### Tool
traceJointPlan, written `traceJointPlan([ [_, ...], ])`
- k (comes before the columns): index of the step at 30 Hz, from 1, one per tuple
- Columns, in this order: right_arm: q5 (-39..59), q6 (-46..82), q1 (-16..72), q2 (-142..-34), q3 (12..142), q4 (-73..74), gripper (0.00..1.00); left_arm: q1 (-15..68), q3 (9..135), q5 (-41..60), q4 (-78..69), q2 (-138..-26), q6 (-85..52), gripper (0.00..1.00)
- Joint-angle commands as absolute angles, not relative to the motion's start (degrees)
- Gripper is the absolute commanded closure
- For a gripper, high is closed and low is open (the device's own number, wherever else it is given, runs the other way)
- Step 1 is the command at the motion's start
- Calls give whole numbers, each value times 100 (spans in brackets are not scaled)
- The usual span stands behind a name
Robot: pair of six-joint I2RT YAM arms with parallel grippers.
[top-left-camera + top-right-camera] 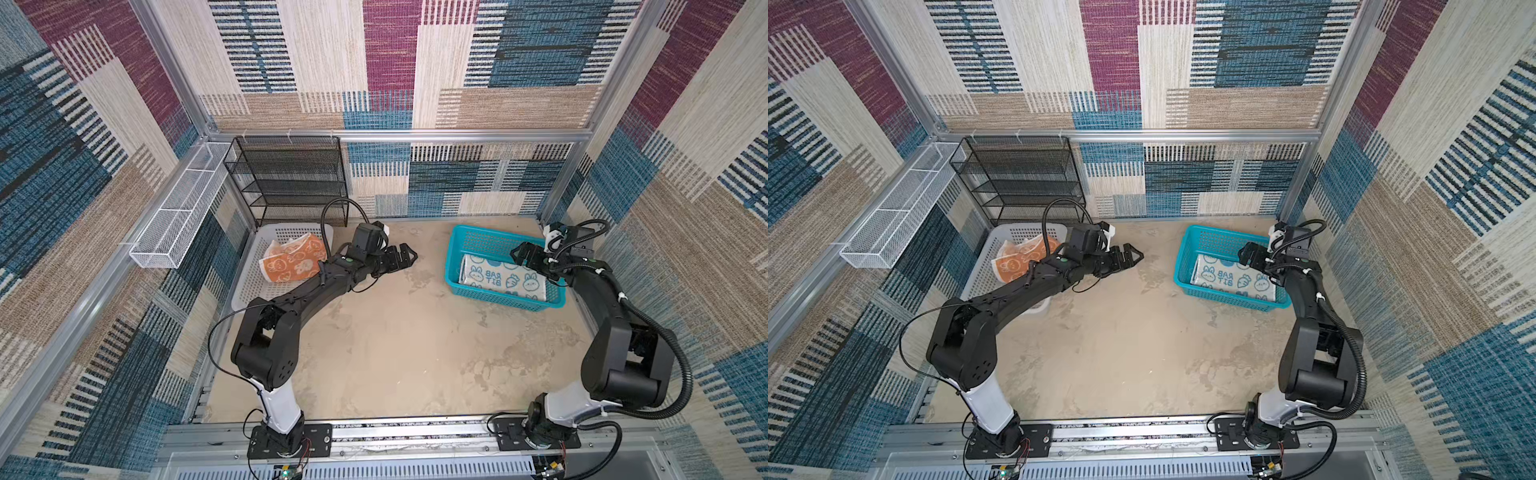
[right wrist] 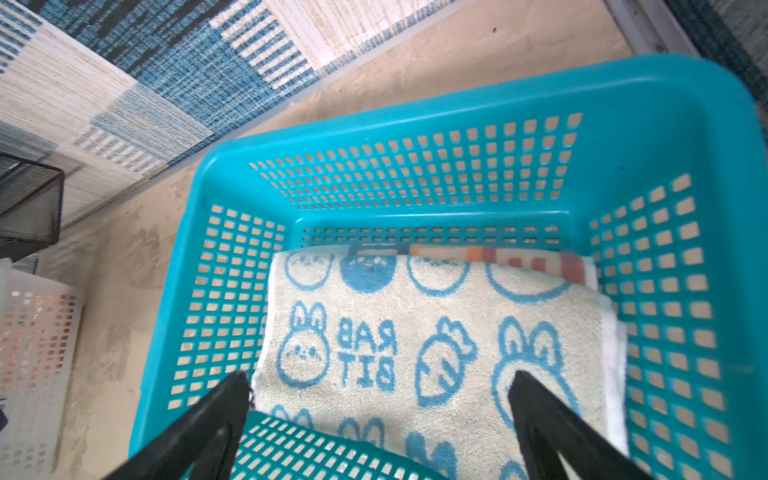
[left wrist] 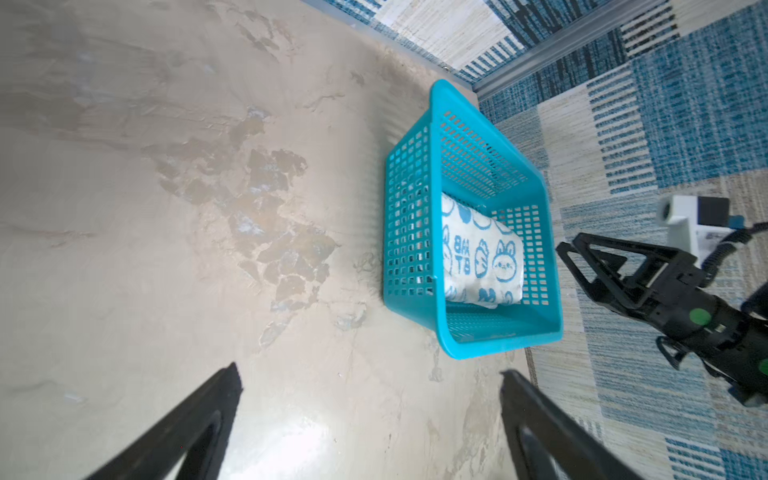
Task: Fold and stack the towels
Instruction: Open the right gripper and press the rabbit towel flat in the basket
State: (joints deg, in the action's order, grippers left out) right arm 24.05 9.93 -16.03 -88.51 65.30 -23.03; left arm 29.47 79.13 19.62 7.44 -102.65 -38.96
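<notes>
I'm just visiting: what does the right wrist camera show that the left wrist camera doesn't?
Only the right wrist view: an orange-and-red towel edge peeking from under the rabbit towel, plus the white basket and black mesh rack. Only the left wrist view: the left arm's own fingers, the right arm seen from outside, and a wide stretch of table. Both: the teal basket holding the rabbit towel.

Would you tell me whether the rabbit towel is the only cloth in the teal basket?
No, the right wrist view shows a strip of orange-and-red cloth peeking out from beneath the rabbit towel inside the teal basket.
</notes>
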Motion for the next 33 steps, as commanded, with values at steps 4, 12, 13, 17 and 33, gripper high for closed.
traceJointPlan([
  [4, 2736, 1218, -1593, -9506, 6337, -1741, 1, 3091, 7979, 1779, 866, -10282, -3783, 0],
  [12, 2793, 1484, -1583, -10663, 6506, -1328, 1, 3146, 7738, 1531, 1038, -10004, -3606, 0],
  [13, 2760, 1485, -1583, -10775, 6544, -1305, 1, 3146, 7718, 1505, 1054, -9990, -3582, 0],
  [17, 2668, 1451, -1589, -11303, 6949, -1374, 1, 3138, 7647, 1468, 1077, -9971, -3575, 0],
  [33, 2503, 1398, -1591, -12028, 8244, -1855, 1, 3128, 7728, 816, 1737, -9703, -3196, 0],
])
